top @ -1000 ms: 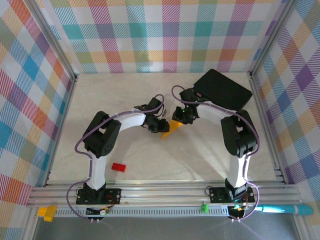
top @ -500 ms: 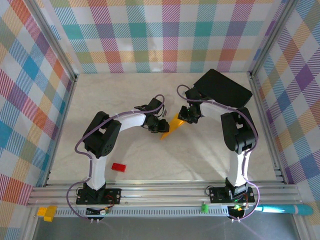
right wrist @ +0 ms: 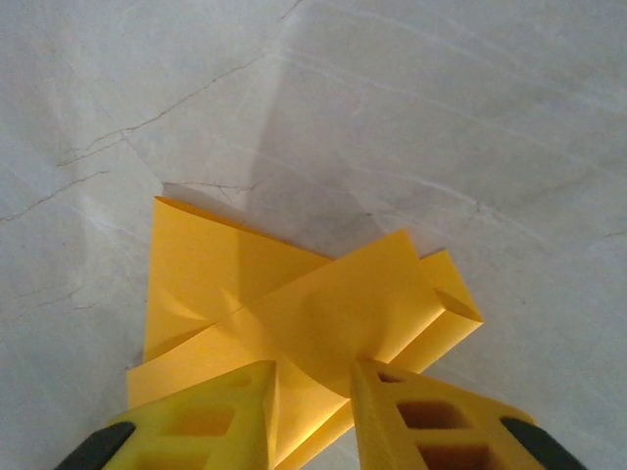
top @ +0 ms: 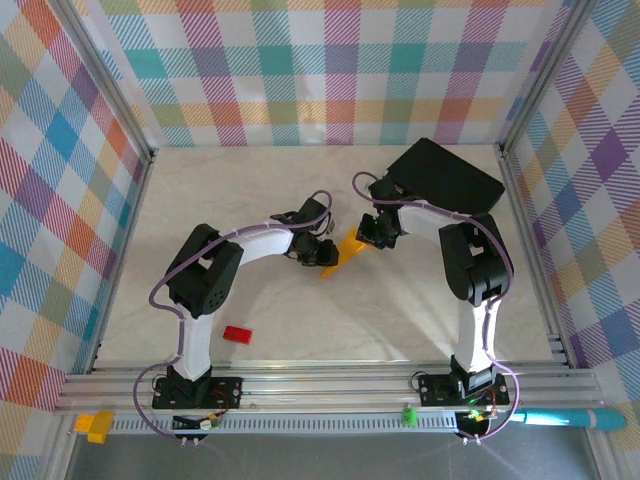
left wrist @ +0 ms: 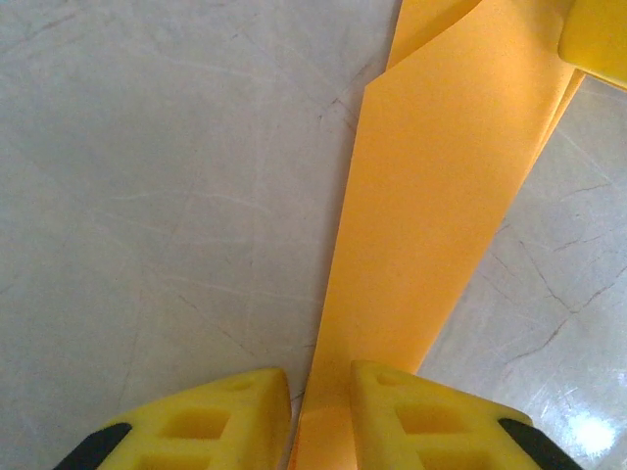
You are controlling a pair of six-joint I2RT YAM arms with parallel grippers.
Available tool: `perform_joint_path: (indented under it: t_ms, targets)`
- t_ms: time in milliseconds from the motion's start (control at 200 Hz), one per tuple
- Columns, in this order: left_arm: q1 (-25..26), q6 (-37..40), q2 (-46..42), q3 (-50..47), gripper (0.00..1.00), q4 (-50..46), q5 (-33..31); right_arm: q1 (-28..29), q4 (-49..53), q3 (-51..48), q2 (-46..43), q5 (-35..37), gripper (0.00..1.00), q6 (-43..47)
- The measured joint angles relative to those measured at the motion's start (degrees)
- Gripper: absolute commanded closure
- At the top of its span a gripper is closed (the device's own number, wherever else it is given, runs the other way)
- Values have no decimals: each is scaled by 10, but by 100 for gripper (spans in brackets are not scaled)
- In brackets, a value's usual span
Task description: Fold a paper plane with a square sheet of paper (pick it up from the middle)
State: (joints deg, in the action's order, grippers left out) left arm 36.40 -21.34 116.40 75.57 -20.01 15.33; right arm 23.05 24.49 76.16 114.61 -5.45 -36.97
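Left wrist: paper plane (left wrist: 431, 215) cut off inside left hand (left wrist: 320, 390).

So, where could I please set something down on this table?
Free: the far-left corner beside the left arm, and the near middle between the red block and the right arm's base. Crowded: the centre, where the left gripper and right gripper hold the folded paper, and around the black box.
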Motion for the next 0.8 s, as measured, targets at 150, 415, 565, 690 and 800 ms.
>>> perform_joint_path:
  t_ms: [150,415,565,690,800]
  targets:
    - [9,2,0,0,73,-2,-22,0,0,0,0,0,75,1]
    - [21,4,2,1,73,-5,-54,-2,-14,-25,-48,-28,75,3]
    - [23,5,2,1,73,-5,-62,3,-48,-58,-86,-64,78,-17]
    - [25,5,2,0,73,-4,-66,15,-63,-78,-82,-87,82,-35]
    - [25,5,2,0,72,-4,-67,25,-78,-79,-69,-107,84,-47]
